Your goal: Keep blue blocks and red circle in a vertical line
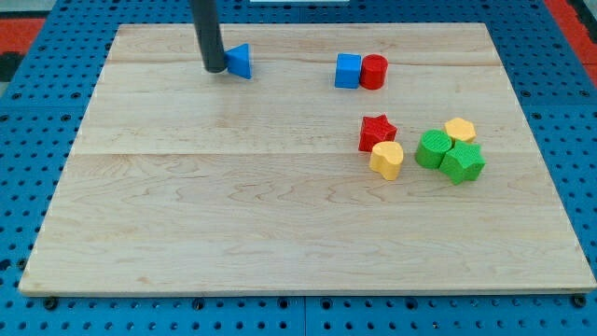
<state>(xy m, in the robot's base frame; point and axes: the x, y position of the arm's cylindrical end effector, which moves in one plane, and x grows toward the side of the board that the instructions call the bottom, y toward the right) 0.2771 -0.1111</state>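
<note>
A blue triangle block (pixel 242 61) lies near the view's top, left of centre. My tip (pixel 215 68) stands right against its left side. A blue cube (pixel 348 71) sits further to the view's right, touching a red circle block (pixel 374 72) on its right side. Both lie at about the same height in the view as the triangle.
A red star (pixel 376 132) sits below the red circle, touching a yellow block (pixel 387 160). Two green blocks (pixel 433 149) (pixel 463 161) and another yellow block (pixel 460 130) cluster to the view's right. The wooden board (pixel 233 224) rests on a blue pegboard.
</note>
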